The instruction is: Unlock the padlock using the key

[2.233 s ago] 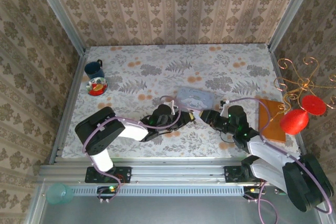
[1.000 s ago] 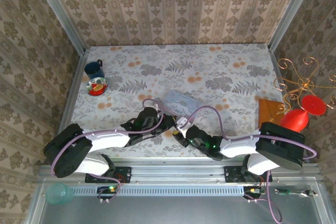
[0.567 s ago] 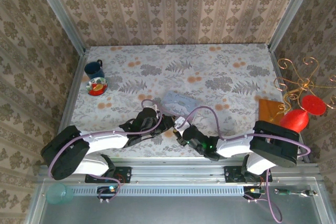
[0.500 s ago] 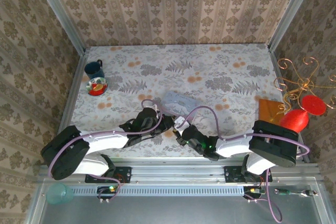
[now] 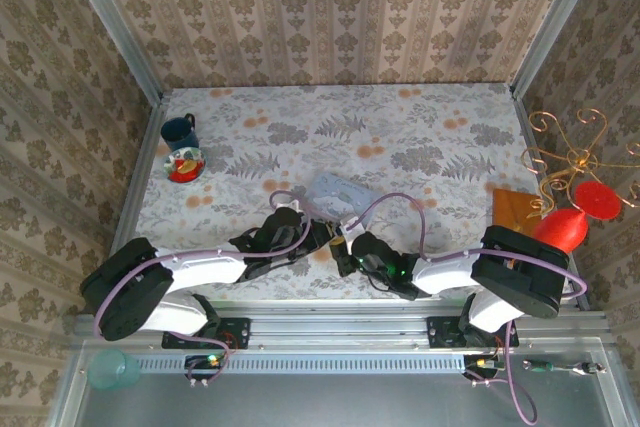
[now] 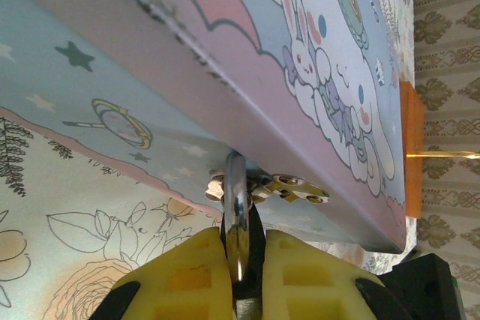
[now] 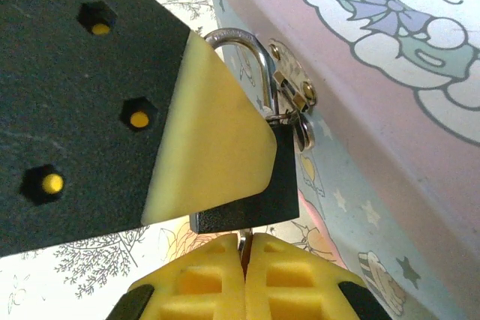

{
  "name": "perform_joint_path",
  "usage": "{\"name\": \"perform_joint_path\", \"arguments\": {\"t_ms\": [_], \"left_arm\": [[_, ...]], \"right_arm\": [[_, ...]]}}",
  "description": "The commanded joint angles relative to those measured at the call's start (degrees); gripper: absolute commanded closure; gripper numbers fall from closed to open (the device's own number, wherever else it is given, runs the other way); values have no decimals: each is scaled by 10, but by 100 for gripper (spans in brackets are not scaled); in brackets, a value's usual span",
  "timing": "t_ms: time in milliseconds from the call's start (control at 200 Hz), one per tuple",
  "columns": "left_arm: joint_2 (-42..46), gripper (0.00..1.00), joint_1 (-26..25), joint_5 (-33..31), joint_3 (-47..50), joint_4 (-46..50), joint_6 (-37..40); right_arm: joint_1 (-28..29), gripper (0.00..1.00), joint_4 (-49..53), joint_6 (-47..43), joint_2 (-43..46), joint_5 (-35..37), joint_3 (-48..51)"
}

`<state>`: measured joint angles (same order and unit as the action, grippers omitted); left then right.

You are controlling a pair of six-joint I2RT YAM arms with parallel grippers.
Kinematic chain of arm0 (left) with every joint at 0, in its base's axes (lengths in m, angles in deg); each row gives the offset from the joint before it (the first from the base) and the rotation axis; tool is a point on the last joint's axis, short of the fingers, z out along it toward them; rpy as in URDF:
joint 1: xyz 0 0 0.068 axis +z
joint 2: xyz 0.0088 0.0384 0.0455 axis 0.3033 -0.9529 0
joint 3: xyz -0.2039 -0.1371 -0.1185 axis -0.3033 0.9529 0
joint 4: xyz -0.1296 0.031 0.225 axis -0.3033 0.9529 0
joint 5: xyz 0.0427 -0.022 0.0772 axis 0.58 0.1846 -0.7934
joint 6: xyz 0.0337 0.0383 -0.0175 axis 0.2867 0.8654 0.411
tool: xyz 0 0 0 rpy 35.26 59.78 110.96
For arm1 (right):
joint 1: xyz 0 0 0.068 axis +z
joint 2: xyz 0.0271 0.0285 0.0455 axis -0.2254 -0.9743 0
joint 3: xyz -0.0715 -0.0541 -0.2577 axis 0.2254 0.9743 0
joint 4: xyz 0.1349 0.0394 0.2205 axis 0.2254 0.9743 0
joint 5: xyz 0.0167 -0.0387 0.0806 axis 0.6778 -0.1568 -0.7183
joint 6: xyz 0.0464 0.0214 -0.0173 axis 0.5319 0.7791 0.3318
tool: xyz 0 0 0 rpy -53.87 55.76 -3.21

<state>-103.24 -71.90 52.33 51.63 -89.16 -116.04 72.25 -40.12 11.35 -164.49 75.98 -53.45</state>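
Note:
The padlock point(image 7: 259, 198) is a small black block whose silver shackle point(image 7: 253, 50) hangs through the brass hasp point(image 6: 289, 185) of the pale blue cartoon tin point(image 5: 333, 188). My left gripper point(image 6: 241, 260) is shut on the padlock, one yellow pad point(image 7: 214, 136) lying across its face. From below, my right gripper point(image 7: 245, 260) is shut on the key point(image 7: 244, 239). Just a thin metal sliver of it shows, meeting the lock's underside. In the top view both grippers, left point(image 5: 322, 237) and right point(image 5: 350, 247), meet just in front of the tin.
A blue mug point(image 5: 180, 131) and a small bowl of coloured bits point(image 5: 184, 164) stand at the far left. An orange-brown board point(image 5: 512, 212) and a wire stand with red ornaments point(image 5: 565, 227) are at the right edge. Patterned walls enclose the table.
Over two seconds both arms and the tin shifted left and nearer. In the last half second the right gripper edged up toward the padlock; the left held still.

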Motion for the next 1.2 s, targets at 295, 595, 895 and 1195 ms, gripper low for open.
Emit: {"name": "perform_joint_path", "arguments": {"t_ms": [295, 595, 895, 1195], "left_arm": [[4, 100, -17, -38, -44, 102, 72], [-14, 100, -39, -74, -76, 188, 116], [-78, 98, -66, -107, -115, 212, 127], [-102, 84, -93, -188, -140, 271, 124]], "right_arm": [[-46, 55, 74, 63, 57, 25, 26], [-125, 47, 73, 83, 111, -64, 42], [-139, 52, 104, 114, 78, -72, 20], [-140, 53, 87, 138, 47, -76, 19]]}}
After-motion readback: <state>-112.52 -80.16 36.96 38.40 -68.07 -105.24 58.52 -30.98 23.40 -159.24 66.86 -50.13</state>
